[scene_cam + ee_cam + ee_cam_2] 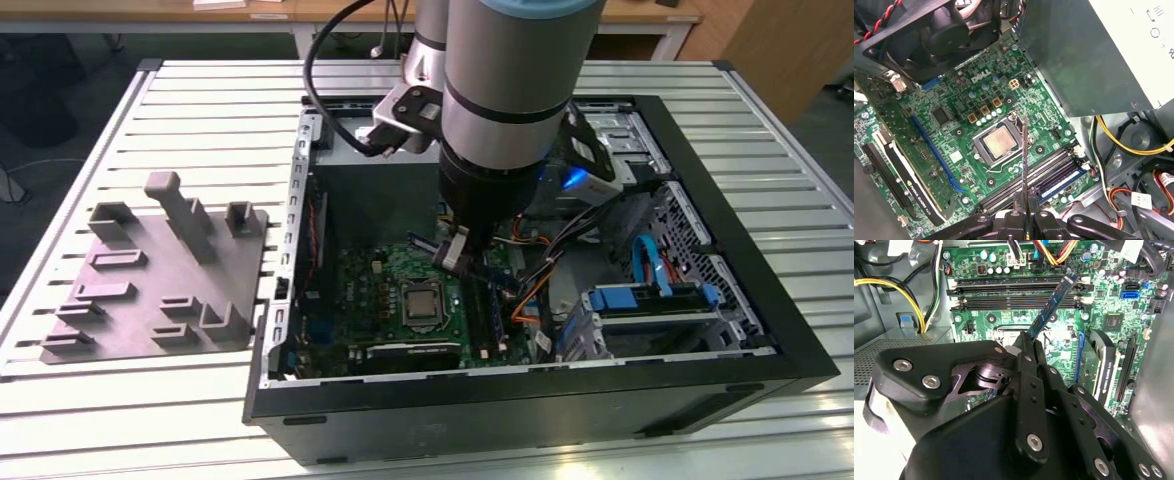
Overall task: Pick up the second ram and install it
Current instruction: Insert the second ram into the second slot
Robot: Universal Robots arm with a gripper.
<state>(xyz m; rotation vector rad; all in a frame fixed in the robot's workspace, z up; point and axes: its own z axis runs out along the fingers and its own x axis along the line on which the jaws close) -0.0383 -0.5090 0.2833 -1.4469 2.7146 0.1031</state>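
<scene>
The second ram (1051,305) is a thin dark stick with my gripper (1029,340) shut around its middle. It hangs tilted over the green motherboard (1004,322), one end above the long black memory slots (1004,302). In the first wrist view the ram (1024,155) shows edge-on, rising from the gripper (1024,202) across the slots (1029,177) toward the processor socket (999,142). Another stick with blue labels (1061,181) lies seated in the outer slot. In the exterior view the gripper (454,255) is down inside the open computer case (534,400).
A metal power supply box (1094,55), a black fan (944,30) and yellow cables (1134,142) crowd the motherboard. A graphics card (909,185) stands beside the socket. A grey holder (147,275) lies on the slatted table (200,110) at the exterior view's left.
</scene>
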